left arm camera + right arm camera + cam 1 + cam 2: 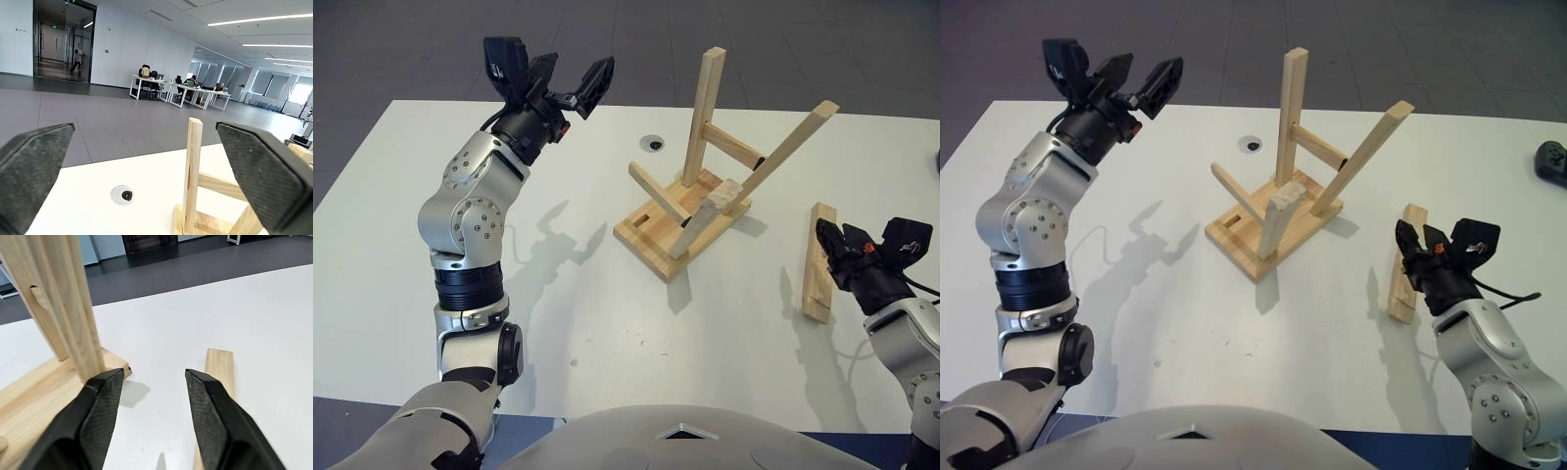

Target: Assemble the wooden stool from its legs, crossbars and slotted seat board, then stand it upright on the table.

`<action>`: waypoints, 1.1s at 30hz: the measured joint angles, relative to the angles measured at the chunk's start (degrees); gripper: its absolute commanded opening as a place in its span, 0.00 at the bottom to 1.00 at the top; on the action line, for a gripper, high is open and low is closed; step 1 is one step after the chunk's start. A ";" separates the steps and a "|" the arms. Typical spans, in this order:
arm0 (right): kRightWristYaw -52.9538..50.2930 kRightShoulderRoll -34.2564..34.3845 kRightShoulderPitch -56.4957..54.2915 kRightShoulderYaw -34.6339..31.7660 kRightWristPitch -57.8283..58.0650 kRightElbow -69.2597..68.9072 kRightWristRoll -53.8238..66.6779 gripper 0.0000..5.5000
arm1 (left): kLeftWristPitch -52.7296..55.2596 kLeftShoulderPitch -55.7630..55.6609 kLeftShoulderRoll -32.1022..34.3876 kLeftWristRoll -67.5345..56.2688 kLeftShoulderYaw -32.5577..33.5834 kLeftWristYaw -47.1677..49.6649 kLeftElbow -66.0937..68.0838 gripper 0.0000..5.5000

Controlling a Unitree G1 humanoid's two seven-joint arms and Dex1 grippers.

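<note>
Left eye: see pale wooden slotted seat board [651, 240] flat on white surface [636, 343], about mid-width, nearer far edge. Standing out of it: upright square pale wood leg [702, 117], long leaning pale wood leg [790, 142], and thin pale wood crossbar [734, 147] bridging the two. Also loose flat pale wood bar [819, 264] lying near right edge. Up high near far edge, towards the left side: left pincer [570, 83], spread wide, gripping nothing. Down low, just beside loose bar: right pincer [839, 238], parted, gripping nothing.

Right eye: same layout, plus small dark object [1552, 162] at right edge.

Left wrist: looking between wide-apart black pads [34, 171] at upright leg. Round cable grommet [122, 195] set in surface near far edge.

Right wrist: fingers [98, 416] parted, loose bar by one, seat board corner and legs by the other. Can't tell if touching bar.
</note>
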 measured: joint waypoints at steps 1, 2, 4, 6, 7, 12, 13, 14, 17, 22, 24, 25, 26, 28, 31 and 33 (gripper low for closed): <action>0.23 -0.36 0.55 0.06 0.50 0.70 -1.62 0.56 | 0.00 0.04 -0.01 0.00 0.00 0.03 -0.11 0.98; 0.46 -0.48 0.97 0.12 0.89 1.32 -2.86 0.58 | 0.00 0.07 -0.02 0.00 -0.01 0.04 -0.22 0.98; 0.77 -0.49 1.14 0.39 1.52 2.48 -4.35 0.64 | 0.01 0.08 -0.05 0.00 -0.08 0.06 -0.39 0.98; 0.83 -0.35 0.67 0.93 2.64 3.93 -5.23 0.69 | 0.01 0.14 -0.07 0.02 -0.10 0.11 -0.48 0.98; 0.94 -0.11 0.09 1.55 3.51 5.21 -5.53 0.72 | 0.01 0.19 -0.12 0.05 -0.15 0.17 -0.55 0.98; 1.22 0.30 -4.85 3.02 8.44 14.00 -7.67 0.87 | 0.01 0.75 -0.51 0.14 -0.60 0.47 -0.95 0.98; 1.19 0.24 -5.29 3.07 9.77 14.52 -8.06 0.84 | 0.01 0.80 -0.58 0.14 -0.69 0.49 -0.96 0.98; 1.12 0.15 -5.66 3.14 10.96 14.83 -8.59 0.83 | 0.01 0.80 -0.60 0.14 -0.77 0.51 -0.98 0.98; 0.69 -0.33 -6.70 3.07 13.51 14.51 -10.39 0.74 | 0.01 0.81 -0.57 0.31 -0.79 0.58 -0.99 0.98; 0.45 0.61 -7.03 2.71 16.82 11.46 -11.43 0.59 | 0.01 0.89 -0.59 0.53 -0.99 0.99 -1.00 0.98; 0.27 1.35 -6.99 2.68 17.66 11.05 -12.52 0.53 | 0.01 0.89 -0.59 0.56 -1.02 1.17 -1.00 0.98; 0.24 1.68 -6.92 2.56 18.04 11.05 -12.91 0.49 | 0.01 0.89 -0.59 0.57 -1.02 1.22 -1.00 0.98; 0.25 1.90 -6.86 2.40 18.58 11.06 -13.10 0.46 | 0.01 0.89 -0.59 0.57 -1.02 1.28 -1.00 0.98; 0.26 2.79 -6.47 1.64 19.71 11.15 -13.80 0.40 | 0.01 0.88 -0.55 0.57 -1.00 1.40 -1.00 0.98; 0.78 3.38 -6.27 0.37 20.92 11.12 -14.45 0.37 | 0.02 0.81 -0.50 0.55 -0.95 1.54 -1.01 0.98; 1.37 3.78 -6.14 0.01 21.32 10.81 -15.16 0.37 | 0.02 0.76 -0.40 0.55 -0.93 1.57 -1.02 0.98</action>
